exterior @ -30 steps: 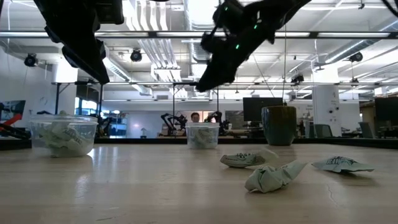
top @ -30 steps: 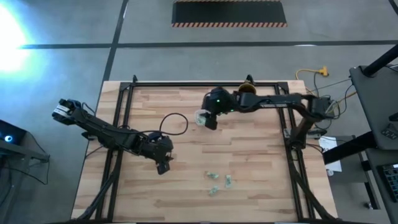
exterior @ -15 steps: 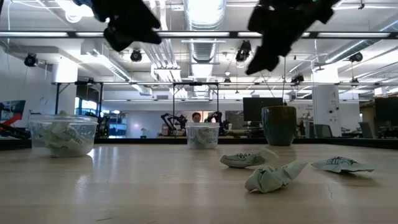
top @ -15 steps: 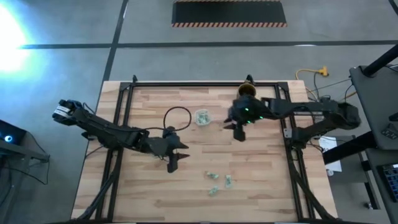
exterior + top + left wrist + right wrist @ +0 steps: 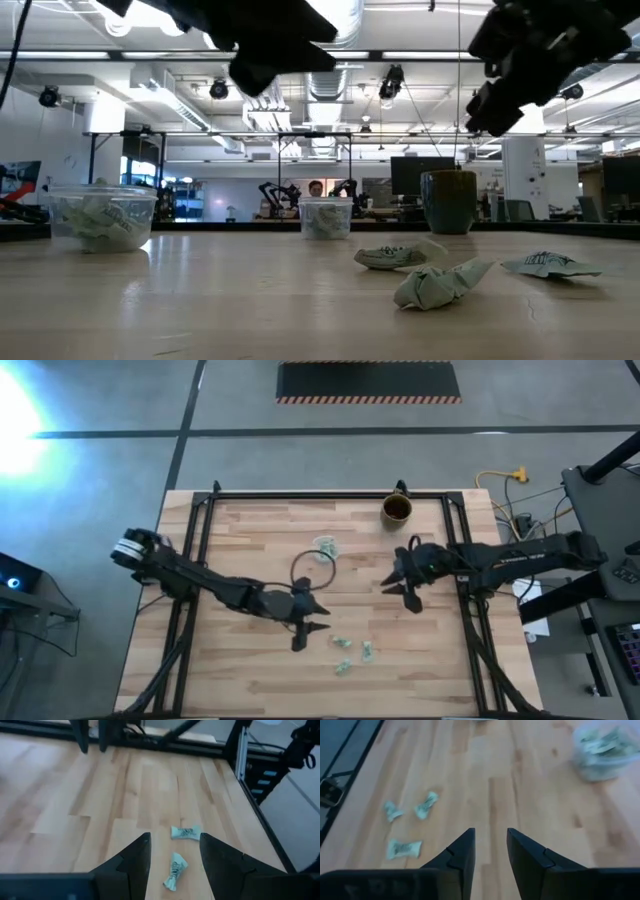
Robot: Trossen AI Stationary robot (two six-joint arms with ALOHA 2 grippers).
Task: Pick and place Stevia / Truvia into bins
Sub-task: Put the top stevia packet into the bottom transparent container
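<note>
Left tool (image 5: 303, 631) nearer sachets (image 5: 352, 651), empty

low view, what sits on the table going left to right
Clear cup of sachets → second clear cup → crumpled sachet → twisted sachet → brown mug → flat sachet.

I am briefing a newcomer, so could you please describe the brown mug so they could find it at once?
Start at the wooden table and go to its far edge, toward the right arm's side. The brown mug stands there alone, opaque and dark, unlike the clear plastic cup holding sachets nearer the middle.
</note>
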